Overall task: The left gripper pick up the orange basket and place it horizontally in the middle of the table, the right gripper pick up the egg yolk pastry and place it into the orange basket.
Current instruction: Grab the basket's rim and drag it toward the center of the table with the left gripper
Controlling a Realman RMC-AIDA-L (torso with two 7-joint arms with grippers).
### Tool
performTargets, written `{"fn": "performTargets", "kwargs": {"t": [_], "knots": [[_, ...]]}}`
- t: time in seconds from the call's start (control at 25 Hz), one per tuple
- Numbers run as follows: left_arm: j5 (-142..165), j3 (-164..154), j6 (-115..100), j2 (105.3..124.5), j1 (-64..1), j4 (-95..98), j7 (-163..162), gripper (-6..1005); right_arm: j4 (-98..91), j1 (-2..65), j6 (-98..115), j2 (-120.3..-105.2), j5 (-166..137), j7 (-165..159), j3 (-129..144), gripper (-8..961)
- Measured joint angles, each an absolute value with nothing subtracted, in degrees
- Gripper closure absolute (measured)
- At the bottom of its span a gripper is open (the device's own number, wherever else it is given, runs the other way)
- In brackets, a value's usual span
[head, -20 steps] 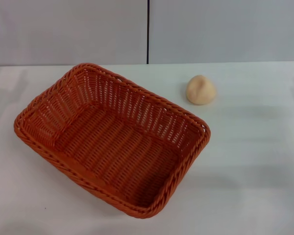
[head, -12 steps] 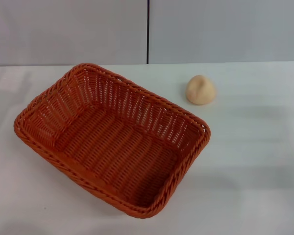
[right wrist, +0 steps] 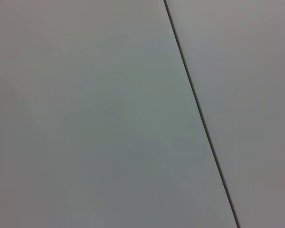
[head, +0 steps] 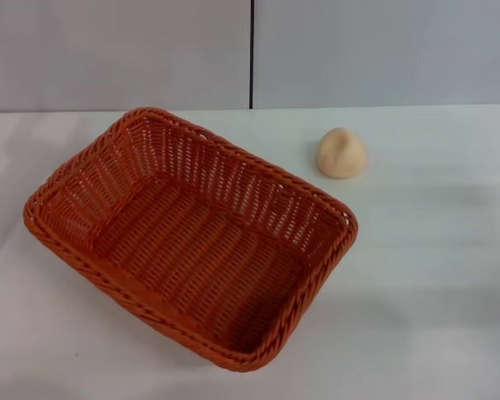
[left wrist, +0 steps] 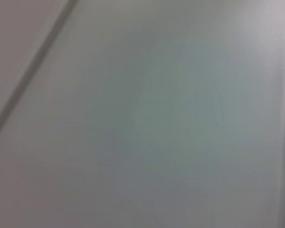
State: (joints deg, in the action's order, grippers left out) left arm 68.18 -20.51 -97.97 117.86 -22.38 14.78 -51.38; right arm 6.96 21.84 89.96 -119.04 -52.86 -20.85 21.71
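The orange basket lies on the white table, left of centre in the head view, turned at a slant with one corner toward the front. It holds nothing. The egg yolk pastry, a small pale beige dome, sits on the table behind and to the right of the basket, a short gap from its rim. Neither gripper shows in any view. Both wrist views show only a plain grey surface with a dark seam.
A grey wall with a dark vertical seam stands behind the table's far edge. Bare tabletop stretches to the right of the basket and in front of the pastry.
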Motion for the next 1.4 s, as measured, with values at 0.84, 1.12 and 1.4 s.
{"fn": "performTargets", "kwargs": {"t": [0.84, 1.12, 1.4], "knots": [[111.39, -45.99, -90.0, 115.61, -37.06, 66.49, -96.74, 257, 7.57, 19.28, 89.91, -119.19, -52.86, -23.15, 21.68, 249], [122.32, -45.65, -88.57, 116.59, -41.37, 66.88, -100.47, 267, 7.69, 18.3, 89.91, -119.26, -52.83, -24.14, 21.71, 249], [133.66, -45.7, -87.38, 116.2, -43.91, 67.58, -108.94, 276, 8.41, 17.67, 89.91, -119.24, -52.81, -24.17, 21.65, 249]]}}
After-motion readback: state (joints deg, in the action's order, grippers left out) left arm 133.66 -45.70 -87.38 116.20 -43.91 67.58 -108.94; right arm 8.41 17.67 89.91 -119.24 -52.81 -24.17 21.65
